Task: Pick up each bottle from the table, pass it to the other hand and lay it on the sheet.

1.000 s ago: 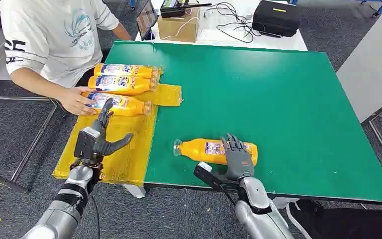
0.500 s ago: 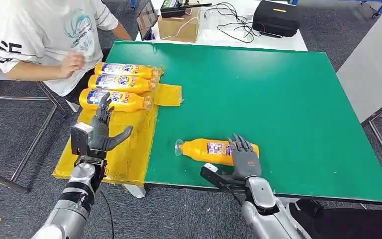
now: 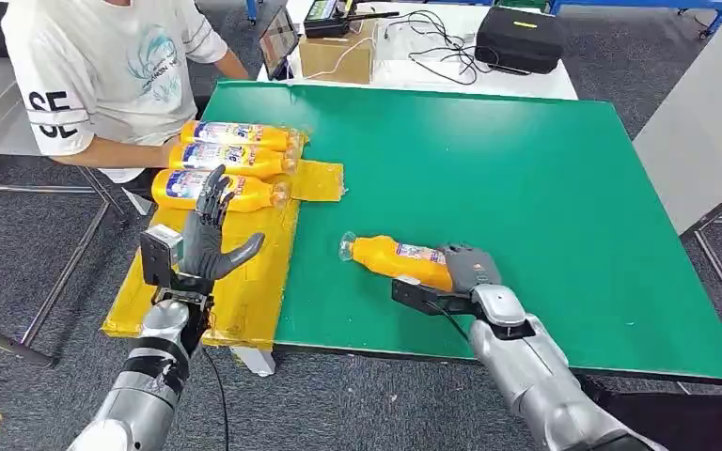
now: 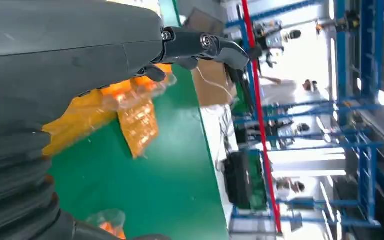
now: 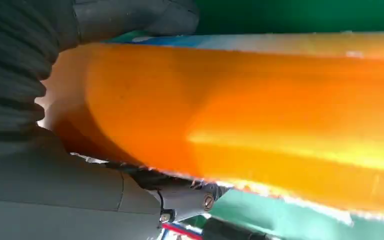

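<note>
Sheet [image 3: 244,291] overhangs the tabletop's left edge; three bottles [image 3: 226,160] lie side by side at its far end, leaving the near part free, probably for the next one. Left hand [image 3: 211,240] hovers above that free part, fingers spread, holding nothing, likely posed to receive. Bottle [image 3: 400,259] sits near the tabletop's near edge, cap toward the sheet. Right hand [image 3: 470,271] grips its base end, fingers wrapped around it.

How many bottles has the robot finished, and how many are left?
Three orange bottles already lie on the yellow sheet. The right hand grips the fourth bottle on the green table; the left hand waits open. Left: passing it over and laying it down.
</note>
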Tool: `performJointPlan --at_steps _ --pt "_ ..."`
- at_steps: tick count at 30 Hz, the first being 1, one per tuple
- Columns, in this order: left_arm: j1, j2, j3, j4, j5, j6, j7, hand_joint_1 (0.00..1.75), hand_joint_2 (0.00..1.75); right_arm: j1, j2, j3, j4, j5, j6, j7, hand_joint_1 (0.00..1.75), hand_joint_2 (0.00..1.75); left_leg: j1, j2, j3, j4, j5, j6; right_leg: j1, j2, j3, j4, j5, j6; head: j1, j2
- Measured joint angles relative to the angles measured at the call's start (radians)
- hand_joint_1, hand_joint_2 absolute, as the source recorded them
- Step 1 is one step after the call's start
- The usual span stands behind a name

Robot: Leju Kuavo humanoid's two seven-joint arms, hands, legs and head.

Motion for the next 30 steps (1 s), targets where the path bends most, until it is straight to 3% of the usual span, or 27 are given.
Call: performJointPlan --at_steps 6,11,17,21,30 --pt "-0.035 0.004 0.000 0.040 -0.001 -0.030 0.003 0.00 1.75 -0.077 0.000 0.001 0.089 -0.091 0.081 -0.132 1.75 1.75 0.000 0.000 0.004 0.000 0.000 0.000 0.000 0.000 0.004 0.000 0.000 0.000 0.000 0.000" --pt "-0.048 0.004 -0.009 0.071 -0.023 0.025 0.044 0.00 1.75 -0.053 0.047 -0.057 0.086 -0.305 -0.095 -0.257 1.75 1.75 0.000 0.005 0.003 0.000 -0.001 0.000 0.000 0.004 0.003 0.000 0.002 0.000 0.000 0.000" --pt "-0.052 -0.006 -0.058 0.082 -0.042 0.093 0.070 0.00 1.75 0.063 0.164 -0.108 -0.063 -0.556 -0.328 -0.400 1.75 1.75 0.002 0.004 -0.005 0.000 0.000 -0.002 0.003 0.004 -0.005 0.001 0.001 0.000 0.000 0.000" --pt "-0.063 -0.009 -0.085 0.093 -0.040 0.102 0.081 0.00 1.75 0.107 0.214 -0.109 -0.149 -0.605 -0.362 -0.418 1.75 1.75 0.002 0.004 -0.007 0.000 0.000 -0.002 0.003 0.004 -0.007 0.001 0.000 -0.001 0.000 0.000" --pt "-0.068 -0.009 -0.101 0.105 -0.029 0.105 0.088 0.00 1.75 0.144 0.233 -0.109 -0.217 -0.652 -0.378 -0.441 1.75 1.75 0.001 0.004 -0.010 0.000 -0.001 -0.002 0.002 0.004 -0.009 0.000 0.000 0.000 0.000 0.000"
